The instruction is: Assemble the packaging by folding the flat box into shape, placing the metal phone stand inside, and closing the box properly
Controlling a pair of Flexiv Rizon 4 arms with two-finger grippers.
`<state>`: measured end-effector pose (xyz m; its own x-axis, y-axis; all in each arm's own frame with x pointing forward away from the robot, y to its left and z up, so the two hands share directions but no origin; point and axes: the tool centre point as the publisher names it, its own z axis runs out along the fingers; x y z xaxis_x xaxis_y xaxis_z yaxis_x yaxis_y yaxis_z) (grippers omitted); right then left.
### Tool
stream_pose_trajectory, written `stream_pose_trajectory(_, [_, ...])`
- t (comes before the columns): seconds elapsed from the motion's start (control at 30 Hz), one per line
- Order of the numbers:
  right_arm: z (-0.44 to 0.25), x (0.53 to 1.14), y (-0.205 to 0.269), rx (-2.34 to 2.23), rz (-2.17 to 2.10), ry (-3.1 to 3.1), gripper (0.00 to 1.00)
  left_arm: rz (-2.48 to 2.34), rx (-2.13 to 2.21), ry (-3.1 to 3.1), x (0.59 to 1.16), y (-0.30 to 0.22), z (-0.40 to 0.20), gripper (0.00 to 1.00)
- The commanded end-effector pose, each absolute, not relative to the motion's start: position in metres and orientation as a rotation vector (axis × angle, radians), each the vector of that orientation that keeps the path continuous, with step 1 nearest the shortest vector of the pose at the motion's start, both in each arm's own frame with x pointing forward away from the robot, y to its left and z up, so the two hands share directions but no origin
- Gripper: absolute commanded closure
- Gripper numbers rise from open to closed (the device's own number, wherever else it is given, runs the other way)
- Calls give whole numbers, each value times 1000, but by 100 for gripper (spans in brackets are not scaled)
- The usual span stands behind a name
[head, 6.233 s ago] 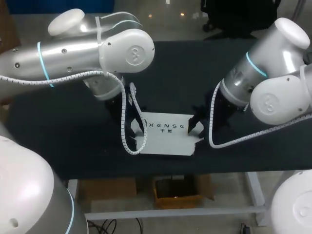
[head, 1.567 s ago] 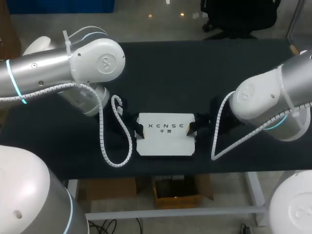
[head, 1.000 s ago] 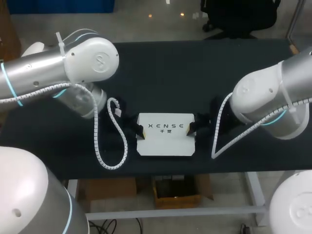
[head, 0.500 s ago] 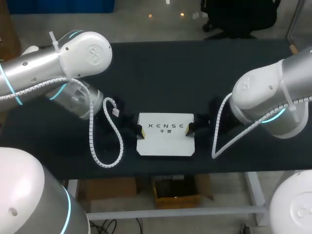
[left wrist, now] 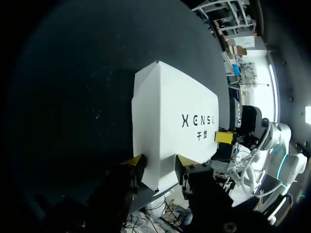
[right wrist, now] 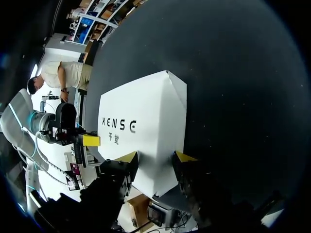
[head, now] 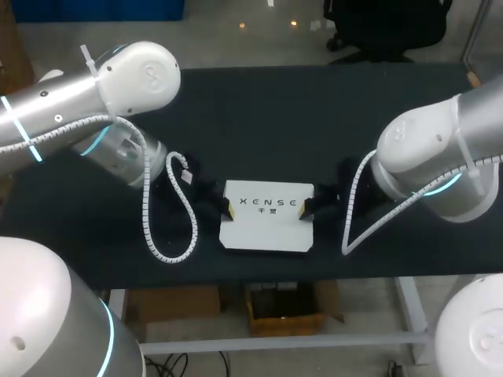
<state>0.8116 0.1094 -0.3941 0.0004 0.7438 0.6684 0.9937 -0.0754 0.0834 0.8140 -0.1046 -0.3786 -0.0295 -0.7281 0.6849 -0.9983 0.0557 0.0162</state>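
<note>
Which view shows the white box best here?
Head view: the whole white box shows from above, with the left gripper and right gripper at its two ends. Each wrist view shows it at a slant, its near end partly hidden by that gripper.

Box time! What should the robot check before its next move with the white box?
1. Left claw grips one end of the box: ok.
2. Right claw grips the other end: ok.
3. Box flaps all shut: cannot tell.
4. Phone stand inside: cannot tell, none visible.
5. Left arm's white cable apart from the box: ok.
</note>
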Motion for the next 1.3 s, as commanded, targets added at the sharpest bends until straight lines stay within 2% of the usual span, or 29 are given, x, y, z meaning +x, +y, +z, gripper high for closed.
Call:
stream_pose_trajectory(0.03, [-394,813,113,-1845,-815,-1778,56,665,1719,-1812,816,-113,-379,59])
stream_pose_trajectory(1.3, [-380,817,113,-1831,-710,-1763,55,591,1766,-1806,810,-110,-368,57])
